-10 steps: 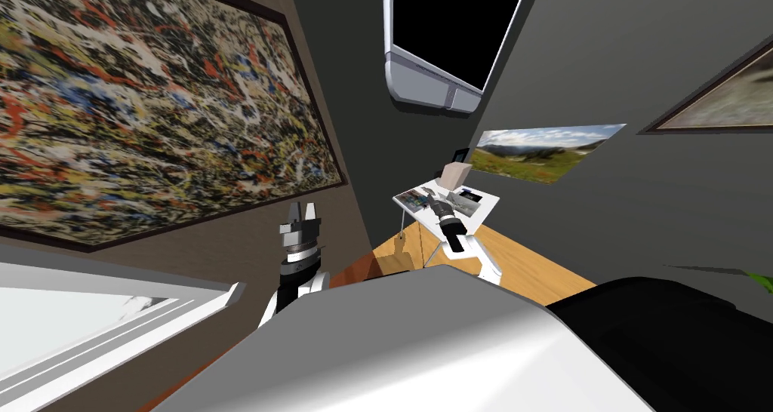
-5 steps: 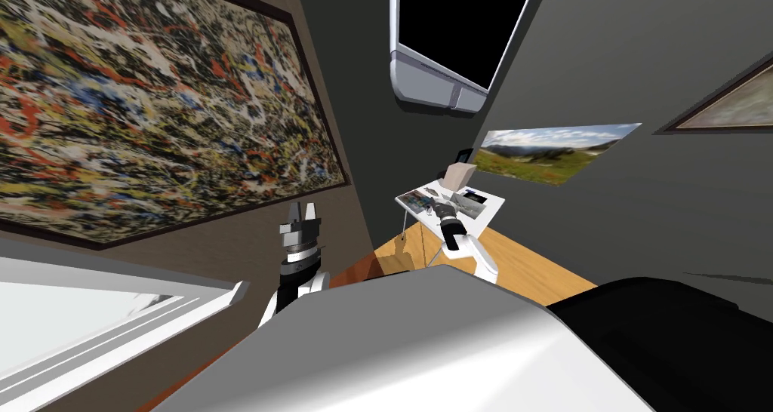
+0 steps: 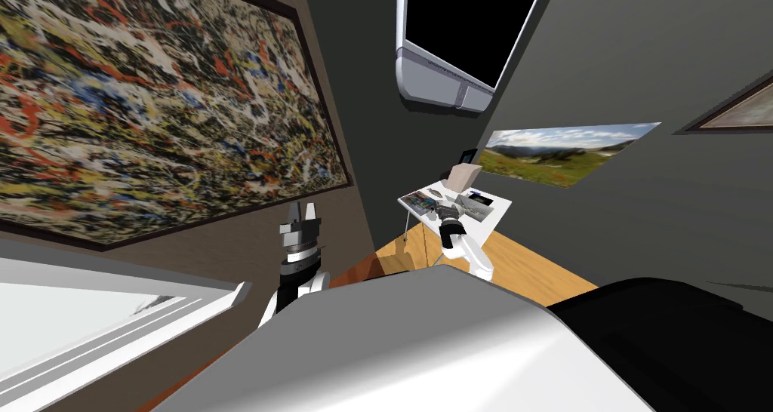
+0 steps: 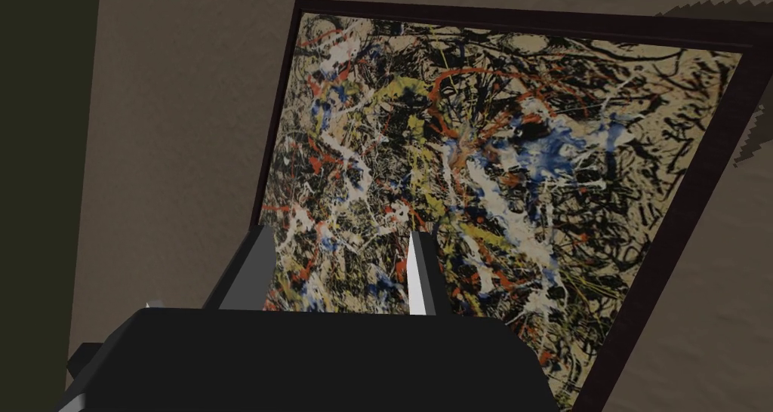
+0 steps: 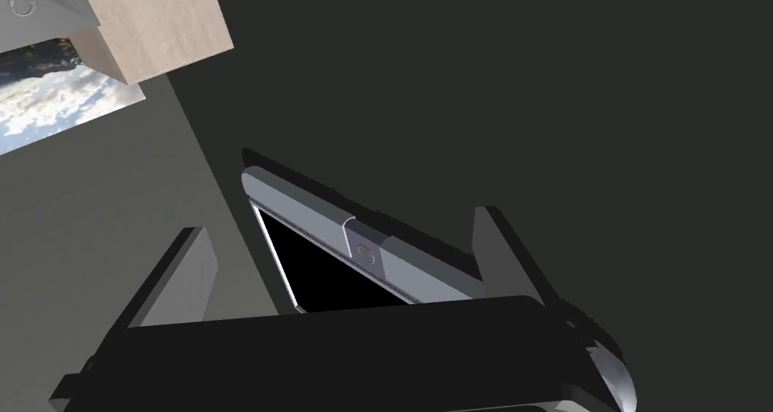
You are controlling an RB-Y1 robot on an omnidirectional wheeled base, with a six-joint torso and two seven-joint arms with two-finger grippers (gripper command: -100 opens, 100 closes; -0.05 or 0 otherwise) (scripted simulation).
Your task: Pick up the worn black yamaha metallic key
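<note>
Head view: the right arm stretches forward to a small white bench (image 3: 500, 202) a little right of the frame's centre. The right pincer (image 3: 444, 204) hangs over the bench top near its nearer edge. Just past its fingertips lies what I take for the key (image 3: 436, 195), a small dark grey shape (too small here to read any wear or lettering). It sits on the bench between a printed magazine (image 3: 417, 199) toward the left end and a tan box (image 3: 462, 176) at the far side, apart from both. A second printed sheet (image 3: 480, 203) lies flat just right of the pincer. Whether the fingertips touch the key I cannot tell.

In the right wrist view the two fingers stand wide apart with nothing held between them. Far off in the gap is a wall-mounted screen (image 5: 332, 272) with a grey frame and a black face. The tan box shows at the upper left of that frame, with a landscape picture (image 5: 45, 106) beside it.

The left arm is raised left of centre in the head view, with the left pincer (image 3: 302, 207) pointing up. In the left wrist view its fingers stand parted and hold nothing.
</note>
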